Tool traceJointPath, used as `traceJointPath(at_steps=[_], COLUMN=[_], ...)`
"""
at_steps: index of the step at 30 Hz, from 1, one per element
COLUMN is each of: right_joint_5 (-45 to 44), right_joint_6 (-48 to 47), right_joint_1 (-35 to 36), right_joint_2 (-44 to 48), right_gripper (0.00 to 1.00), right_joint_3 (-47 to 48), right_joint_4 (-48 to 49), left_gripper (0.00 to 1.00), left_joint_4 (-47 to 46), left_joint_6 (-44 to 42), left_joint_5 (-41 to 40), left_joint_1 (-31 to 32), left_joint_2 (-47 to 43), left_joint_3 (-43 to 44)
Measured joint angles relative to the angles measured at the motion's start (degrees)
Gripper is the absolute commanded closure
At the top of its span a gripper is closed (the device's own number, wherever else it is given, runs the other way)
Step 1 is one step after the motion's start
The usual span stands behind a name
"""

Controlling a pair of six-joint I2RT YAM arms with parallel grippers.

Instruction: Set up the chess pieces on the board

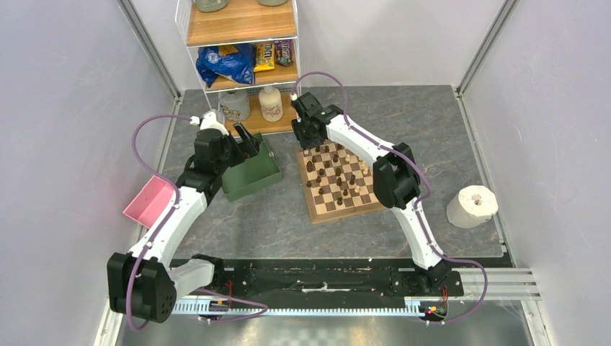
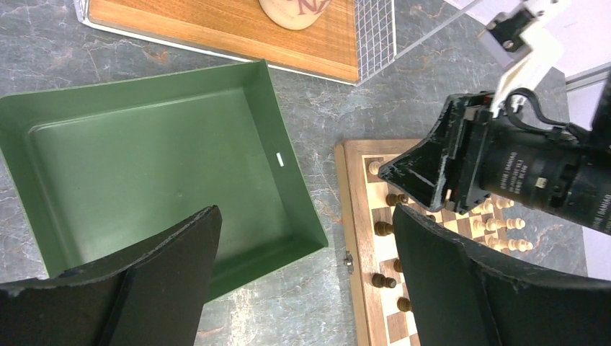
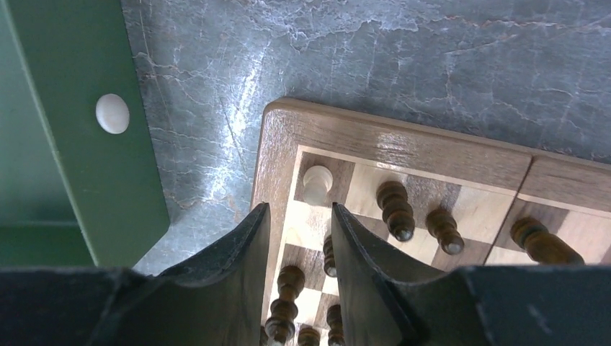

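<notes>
— Chess pieces point(image 3: 395, 207): where are they?

— On the board point(image 3: 403, 140), dark and cream ones mixed across the squares. A cream piece point(image 3: 317, 184) stands on the dark square at the far-left corner. Several dark ones stand in the far row just beside it.

— And the board itself?

— Flat on the table point(image 1: 288, 223), turned a little askew, in front of the right arm. The green tray point(image 2: 144, 166) lies just beside its left edge, with a strip of table between them.

— What about the right gripper?

— The right gripper point(image 3: 300, 213) hangs over that far-left corner, pointing down, its fingers only narrowly apart. A dark piece point(image 3: 329, 256) shows in the gap, close against one finger. Whether it is gripped or only standing on the board below, I cannot tell.

— And the left?

— The left gripper point(image 2: 306, 220) hangs above the tray on the side nearest the board. Its jaws are spread wide and grip nothing.

— What else is around?

— A shelf point(image 1: 241, 29) stands at the back wall beyond the tray. A pink bin point(image 1: 150, 202) sits left of the tray by the side wall. A paper roll point(image 1: 472, 207) sits at the right, well apart from the board.
</notes>
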State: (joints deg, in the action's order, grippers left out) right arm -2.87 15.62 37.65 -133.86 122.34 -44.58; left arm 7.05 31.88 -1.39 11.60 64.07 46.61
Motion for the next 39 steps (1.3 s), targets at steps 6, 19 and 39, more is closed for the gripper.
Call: traceJointPath(at_steps=[6, 19, 39], right_joint_5=[-0.7, -3.3, -3.7], right_joint_6=[-1.6, -2.8, -3.7], right_joint_1=[0.6, 0.8, 0.8], right_joint_2=[-2.8, -5.1, -6.9], right_gripper=[0.58, 0.64, 0.92], right_joint_3=[3.1, 6.9, 8.3], right_joint_4=[-1.5, -3.2, -4.2], left_gripper=[0.04, 0.04, 0.04], left_joint_4=[-0.1, -0.1, -0.3], left_joint_6=[0.0, 0.0, 0.0], left_joint_5=[0.0, 0.0, 0.0], left_joint_1=[0.0, 0.0, 0.0], left_joint_2=[0.0, 0.0, 0.0], left_joint_3=[0.0, 0.0, 0.0])
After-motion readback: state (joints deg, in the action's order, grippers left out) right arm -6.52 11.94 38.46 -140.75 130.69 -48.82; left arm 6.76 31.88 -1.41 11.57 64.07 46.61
